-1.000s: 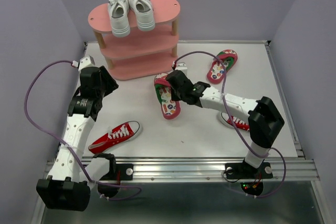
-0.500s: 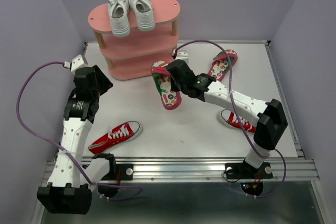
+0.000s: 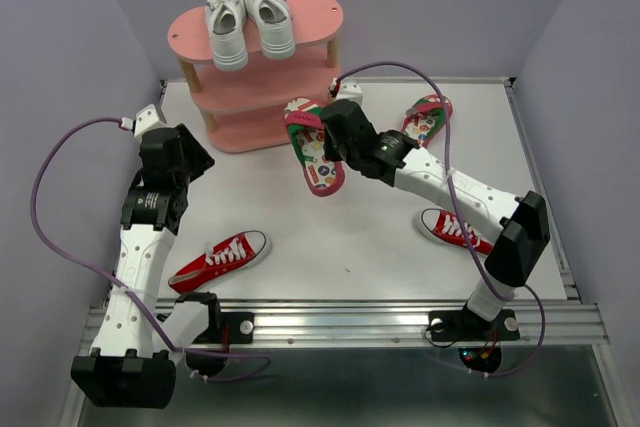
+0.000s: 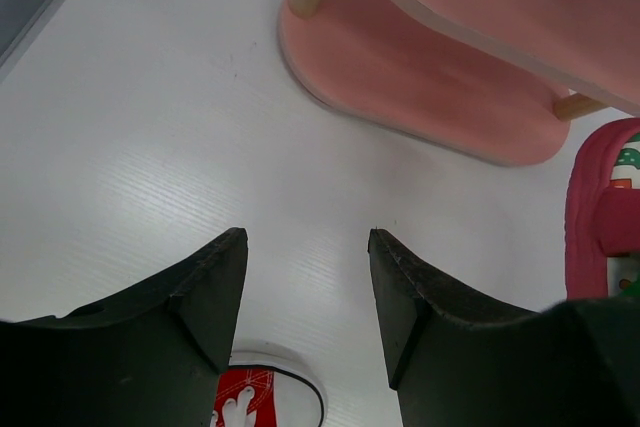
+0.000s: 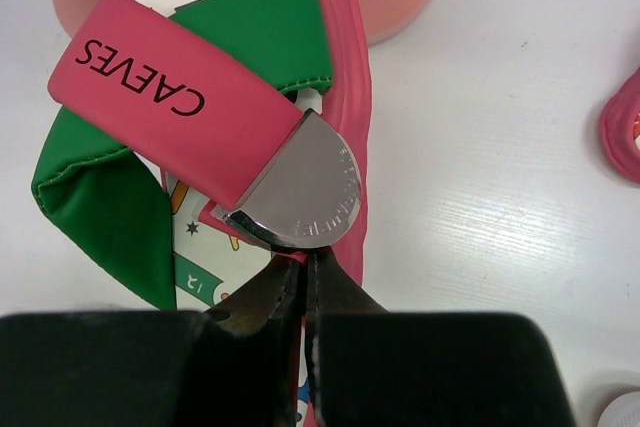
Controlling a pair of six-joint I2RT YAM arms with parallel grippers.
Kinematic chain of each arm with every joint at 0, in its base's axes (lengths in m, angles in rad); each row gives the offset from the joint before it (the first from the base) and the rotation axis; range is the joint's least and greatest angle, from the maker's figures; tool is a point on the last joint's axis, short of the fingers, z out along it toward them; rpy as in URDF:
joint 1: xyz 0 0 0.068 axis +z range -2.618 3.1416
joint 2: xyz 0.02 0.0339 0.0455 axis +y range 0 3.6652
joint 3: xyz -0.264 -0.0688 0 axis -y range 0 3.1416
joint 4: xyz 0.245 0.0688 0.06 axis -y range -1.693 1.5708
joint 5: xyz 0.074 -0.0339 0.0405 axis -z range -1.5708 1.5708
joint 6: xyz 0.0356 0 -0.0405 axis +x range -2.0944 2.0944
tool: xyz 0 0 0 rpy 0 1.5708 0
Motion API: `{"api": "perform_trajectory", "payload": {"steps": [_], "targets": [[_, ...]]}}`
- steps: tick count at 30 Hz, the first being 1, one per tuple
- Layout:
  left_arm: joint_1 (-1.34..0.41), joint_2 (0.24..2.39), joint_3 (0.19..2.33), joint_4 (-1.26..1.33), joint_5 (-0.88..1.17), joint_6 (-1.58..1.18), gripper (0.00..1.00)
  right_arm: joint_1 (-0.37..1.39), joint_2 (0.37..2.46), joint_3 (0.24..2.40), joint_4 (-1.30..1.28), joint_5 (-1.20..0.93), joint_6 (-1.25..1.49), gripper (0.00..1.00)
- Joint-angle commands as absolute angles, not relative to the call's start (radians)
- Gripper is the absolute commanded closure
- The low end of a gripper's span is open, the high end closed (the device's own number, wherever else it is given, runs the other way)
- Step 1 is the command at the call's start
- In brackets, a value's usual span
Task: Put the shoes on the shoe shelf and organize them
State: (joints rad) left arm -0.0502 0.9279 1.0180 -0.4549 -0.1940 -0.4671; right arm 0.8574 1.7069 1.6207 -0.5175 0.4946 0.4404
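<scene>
The pink shoe shelf [image 3: 300,12] stands at the back, with the white sneakers [image 3: 248,19] on its top board. My right gripper [image 3: 330,137] is shut on the strap of a red flip-flop [image 3: 313,147] and holds it in front of the right end of the shelf's lower tiers; in the right wrist view the flip-flop [image 5: 230,97] hangs from my closed jaws. The second flip-flop [image 3: 422,125] lies at the back right. One red sneaker [image 3: 220,259] lies front left, another [image 3: 455,230] front right. My left gripper [image 3: 190,152] is open and empty over the table, left of the shelf base [image 4: 430,77].
Purple cables loop beside both arms. The metal rail [image 3: 340,322] runs along the table's front edge. Grey walls close in the left, back and right sides.
My right gripper has carried the flip-flop up and back toward the shelf. My left arm pulled back to the left at first, then stayed still.
</scene>
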Motion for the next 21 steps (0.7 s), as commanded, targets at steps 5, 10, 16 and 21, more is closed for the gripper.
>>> {"api": "perform_trajectory", "payload": {"steps": [5, 10, 16, 21], "targets": [[-0.044, 0.905, 1.032, -0.436, -0.184, -0.451, 0.37, 0.822, 1.647, 1.755, -0.436, 0.497, 0.442, 0.99], [-0.044, 0.897, 1.023, -0.434, -0.181, -0.454, 0.37, 0.776, 1.703, 1.833, -0.417, 0.499, 0.448, 0.99], [-0.044, 0.899, 1.023, -0.43, -0.17, -0.459, 0.37, 0.738, 1.795, 1.916, -0.374, 0.508, 0.44, 0.99], [-0.043, 0.902, 1.022, -0.426, -0.169, -0.462, 0.37, 0.684, 1.884, 2.017, -0.368, 0.465, 0.456, 0.99]]}}
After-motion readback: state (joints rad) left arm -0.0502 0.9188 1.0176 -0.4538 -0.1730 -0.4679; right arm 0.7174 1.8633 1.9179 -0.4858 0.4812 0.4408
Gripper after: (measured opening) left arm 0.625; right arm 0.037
